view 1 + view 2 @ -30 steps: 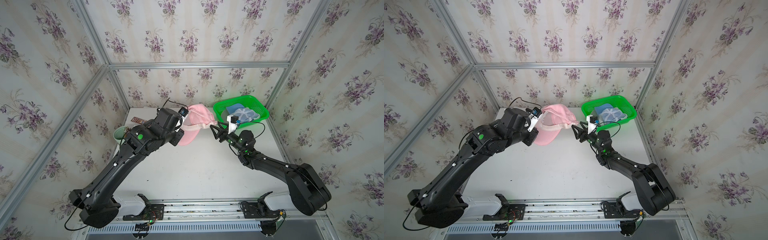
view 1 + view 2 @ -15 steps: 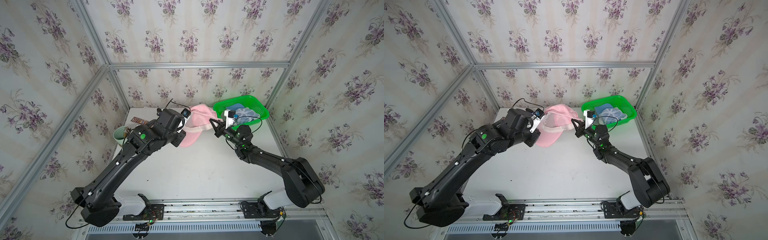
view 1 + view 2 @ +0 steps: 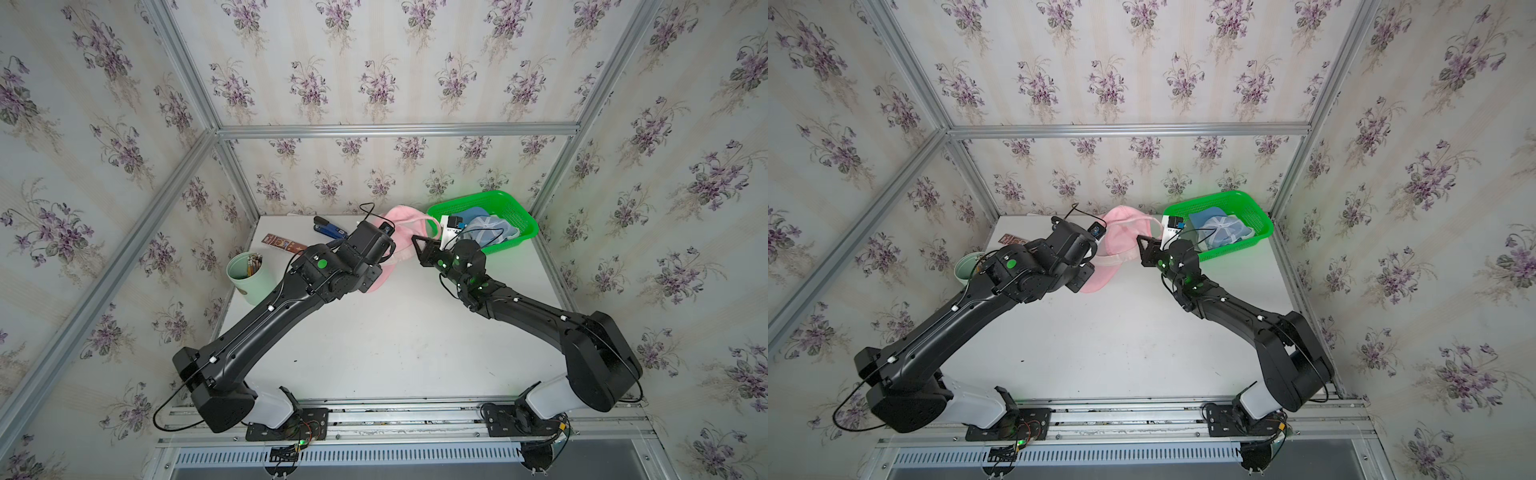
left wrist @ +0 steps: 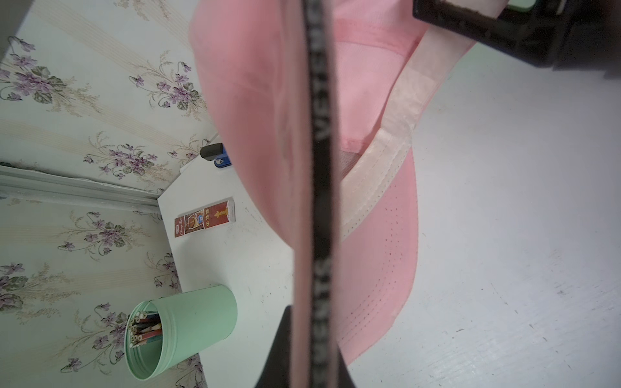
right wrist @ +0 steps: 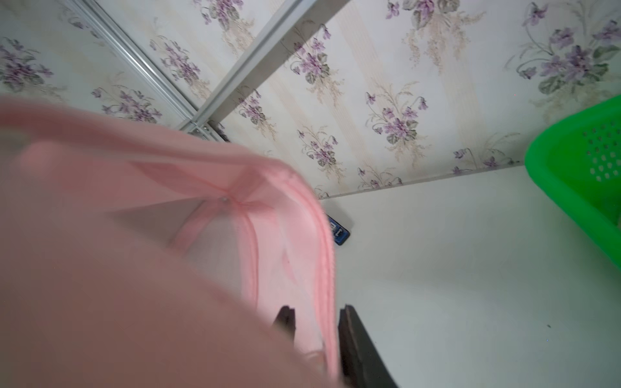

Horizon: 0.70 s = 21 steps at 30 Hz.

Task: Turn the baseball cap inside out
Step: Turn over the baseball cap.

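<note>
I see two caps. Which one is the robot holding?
The pink cap: the robot's left jaws pinch it, up at the back of the table. The blue cap just lies in the green basket.

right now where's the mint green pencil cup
In both top views the mint green pencil cup stands at the white table's left edge, nearer the camera than the red-brown box.

One pink cap (image 3: 402,217), one basket (image 3: 524,216), one cup (image 3: 254,286), one stapler (image 3: 329,229)
</note>
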{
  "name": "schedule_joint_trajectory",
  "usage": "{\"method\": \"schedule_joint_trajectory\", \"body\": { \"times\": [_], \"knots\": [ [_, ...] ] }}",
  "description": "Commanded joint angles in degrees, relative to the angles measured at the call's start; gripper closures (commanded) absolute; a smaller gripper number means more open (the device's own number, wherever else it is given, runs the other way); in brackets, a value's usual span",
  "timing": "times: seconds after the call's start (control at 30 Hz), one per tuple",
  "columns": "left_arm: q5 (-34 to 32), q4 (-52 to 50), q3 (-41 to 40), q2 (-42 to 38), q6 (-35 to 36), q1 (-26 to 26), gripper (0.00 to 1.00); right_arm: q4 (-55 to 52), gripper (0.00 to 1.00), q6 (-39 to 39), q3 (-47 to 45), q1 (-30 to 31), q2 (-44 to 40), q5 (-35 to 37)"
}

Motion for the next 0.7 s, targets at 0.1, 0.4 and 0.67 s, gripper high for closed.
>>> {"method": "schedule_joint_trajectory", "body": {
  "times": [0.1, 0.4, 0.67],
  "knots": [
    [0.9, 1.9, 0.1, -0.8, -2.0, 1.1, 0.91, -5.8, 0.56, -1.5, -1.5, 0.1, -3.3, 2.9],
    [-0.4, 0.2, 2.0, 0.2, -2.7, 1.5, 0.90, -12.3, 0.57, -10.7, -6.8, 7.3, -13.2, 10.8],
    [1.6, -2.2, 5.0, 2.3, -3.2, 1.1, 0.90, -1.9, 0.94, -15.4, -7.4, 17.1, -11.6, 14.7]
  ]
}}
